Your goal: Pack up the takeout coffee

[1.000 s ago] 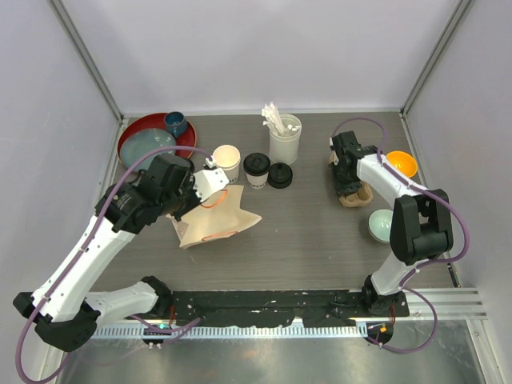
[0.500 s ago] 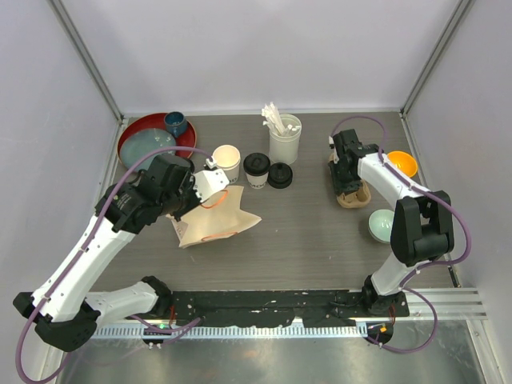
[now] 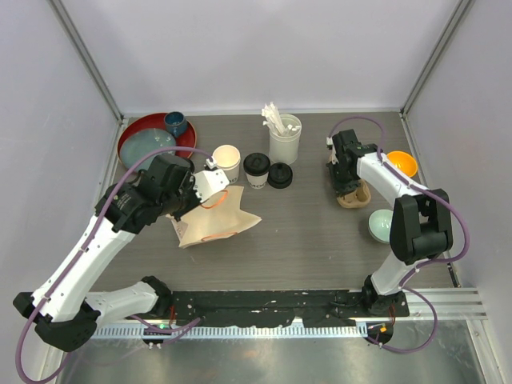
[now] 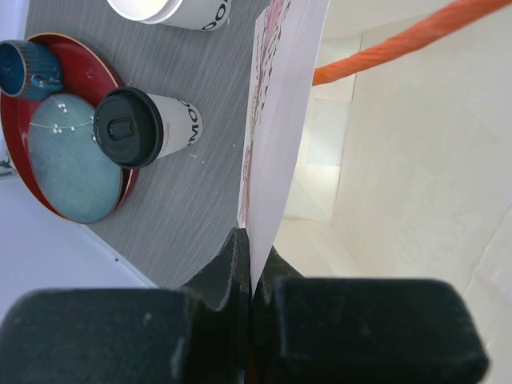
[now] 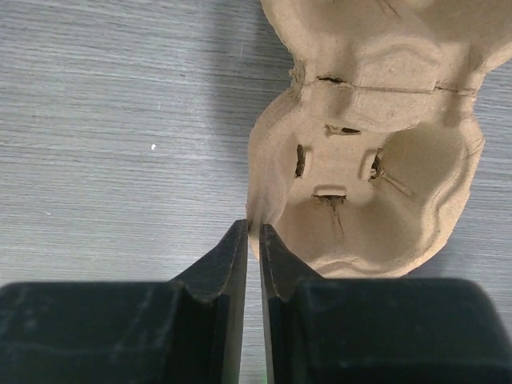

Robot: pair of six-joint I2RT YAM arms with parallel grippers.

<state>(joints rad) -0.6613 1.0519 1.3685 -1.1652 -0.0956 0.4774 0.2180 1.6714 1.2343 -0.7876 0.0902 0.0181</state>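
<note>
One takeout coffee cup (image 3: 227, 161) stands open with no lid. The second cup (image 3: 256, 170) has its black lid on, and a loose black lid (image 3: 280, 174) lies beside it. In the left wrist view the lidded cup (image 4: 150, 127) and the open cup (image 4: 172, 10) show beyond the bag. My left gripper (image 3: 208, 190) (image 4: 252, 240) is shut on the wall of a pale paper bag (image 3: 214, 218) (image 4: 284, 120) with orange handles. My right gripper (image 3: 342, 178) (image 5: 254, 230) is shut on the rim of the tan pulp carrier (image 3: 354, 194) (image 5: 376, 168).
A white cylinder of white sticks (image 3: 284, 142) stands behind the cups. A red tray (image 3: 136, 132) with a blue cup and teal plate is at the back left. An orange bowl (image 3: 402, 163) and a pale green bowl (image 3: 381, 224) sit at the right.
My right gripper has shifted very slightly left at the carrier's rim. The left arm and the bag have not moved.
</note>
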